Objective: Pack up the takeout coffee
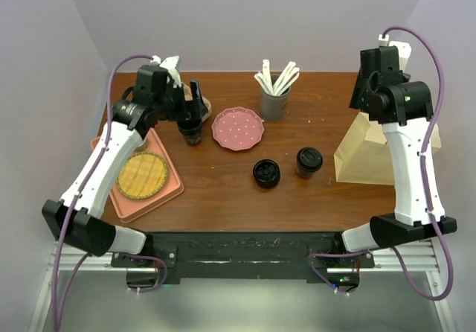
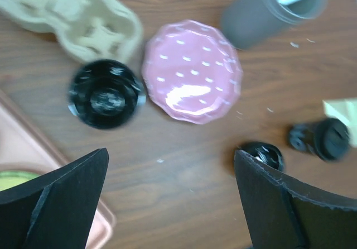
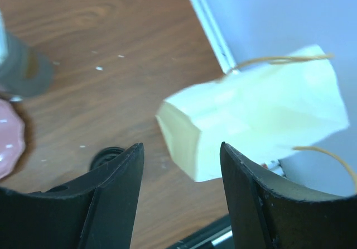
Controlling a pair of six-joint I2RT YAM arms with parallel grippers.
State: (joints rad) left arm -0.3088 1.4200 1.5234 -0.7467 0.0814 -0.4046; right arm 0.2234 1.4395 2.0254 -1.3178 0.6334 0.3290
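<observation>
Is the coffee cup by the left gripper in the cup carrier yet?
Out: the coffee cup stands upright on the table, beside the cup carrier, under the open left gripper.

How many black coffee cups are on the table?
2 cups: one under the left gripper, one near the paper bag. The arms may hide others.

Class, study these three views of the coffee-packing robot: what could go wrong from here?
1. The black cup stands close between the cardboard carrier and the pink plate. The open left tool, closing on it, might bump either or tip it.
2. The paper bag sits at the table's right edge. The right tool above it could nudge it off or crush it.
</observation>
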